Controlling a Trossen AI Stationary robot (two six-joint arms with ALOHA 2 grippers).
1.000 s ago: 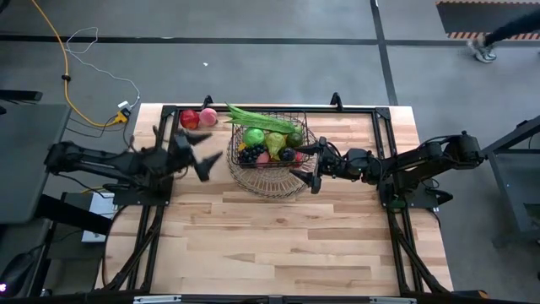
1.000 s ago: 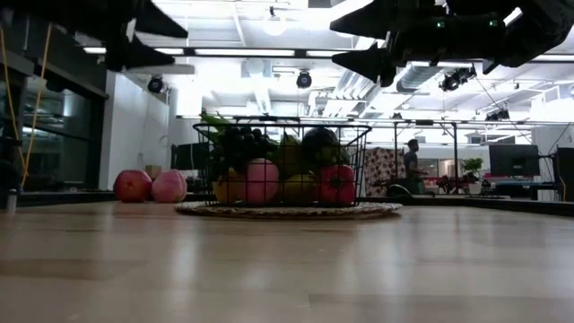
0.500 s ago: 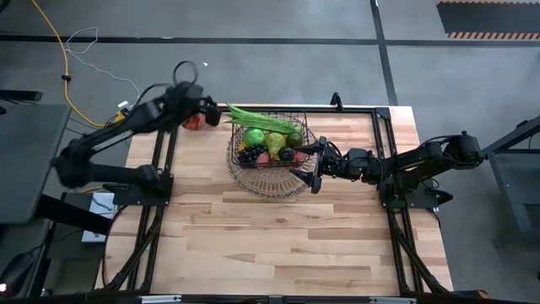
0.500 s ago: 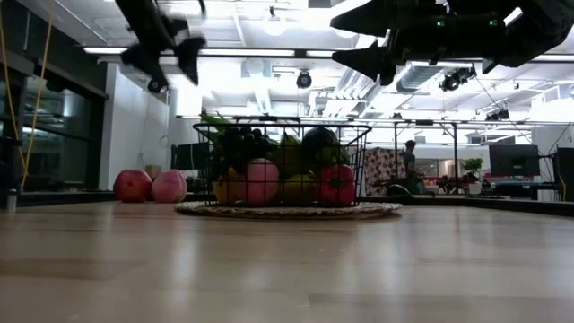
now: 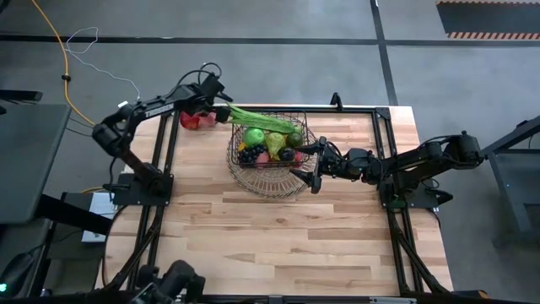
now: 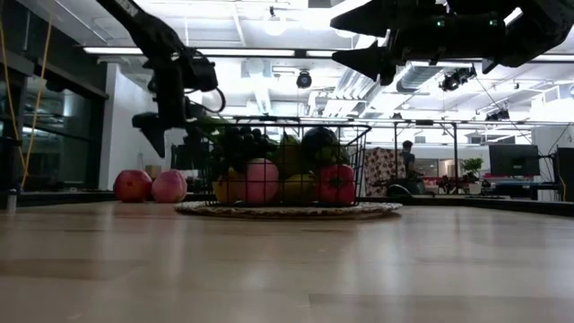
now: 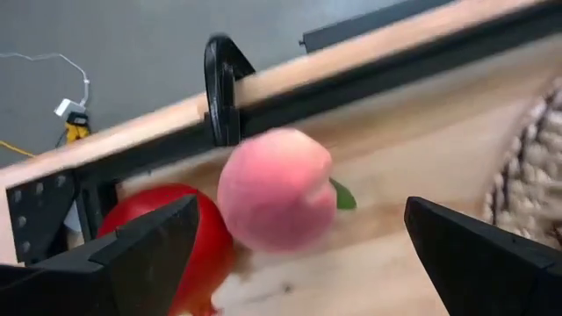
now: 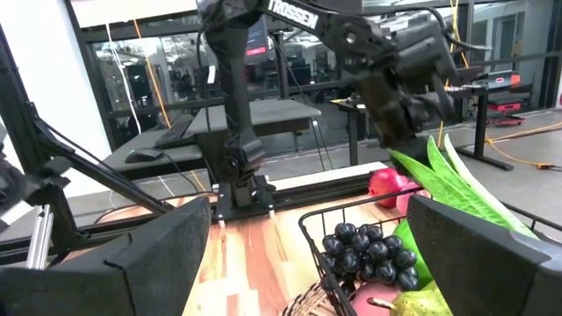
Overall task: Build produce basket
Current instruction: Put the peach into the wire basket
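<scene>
A red apple (image 7: 167,241) and a pink peach (image 7: 274,202) rest side by side on the table at its far left corner. My left gripper (image 5: 207,108) hangs open above them, pointing steeply down, with the peach showing between its fingers and untouched. The dark wire basket (image 5: 268,139) stands on a round woven wicker mat (image 5: 268,181) and holds long green pods (image 5: 261,118), grapes (image 8: 369,250) and other produce. My right gripper (image 5: 308,165) waits open and level just right of the basket, touching nothing.
A black frame rail (image 5: 278,107) runs along the table's far edge, with a clamp (image 7: 224,92) just behind the peach. The near half of the wooden table (image 5: 278,245) is bare wood. A yellow cable (image 5: 63,76) lies on the floor beyond the far left corner.
My left gripper has swung down from over the table left of the basket toward the far edge, tipping from level to steeply downward, and now hangs over the apple and peach. It has stayed open. The fruit and basket have not moved.
</scene>
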